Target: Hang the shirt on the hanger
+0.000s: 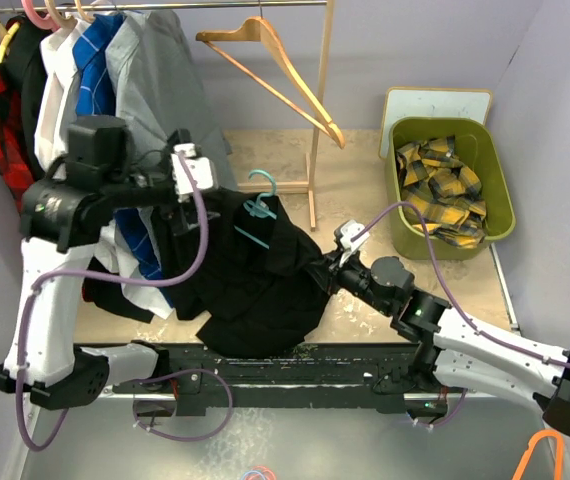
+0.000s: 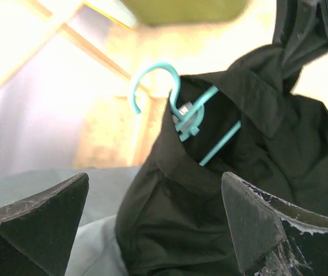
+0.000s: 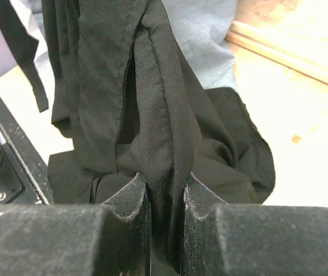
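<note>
The black shirt [image 1: 255, 275] hangs in a bunch over the table's near edge, its collar draped round the teal hanger [image 1: 261, 210]. In the left wrist view the hanger's hook [image 2: 152, 80] sticks up out of the collar, and one bar shows inside the neck. My left gripper [image 2: 155, 178] stands wide open just short of the shirt's [image 2: 210, 190] shoulder, with no cloth between its fingers [image 2: 43, 221]. In the top view the left gripper [image 1: 193, 212] is at the shirt's left side. My right gripper [image 3: 165, 187] is shut on a fold of the shirt [image 3: 158, 103] at its right side [image 1: 325, 272].
A large wooden hanger [image 1: 275, 65] hangs from the rail above a wooden post [image 1: 314, 150]. Several garments [image 1: 95, 80] hang at the back left, a grey one right behind the left gripper. A green bin [image 1: 497, 170] holding plaid cloth [image 1: 443, 190] stands at the right.
</note>
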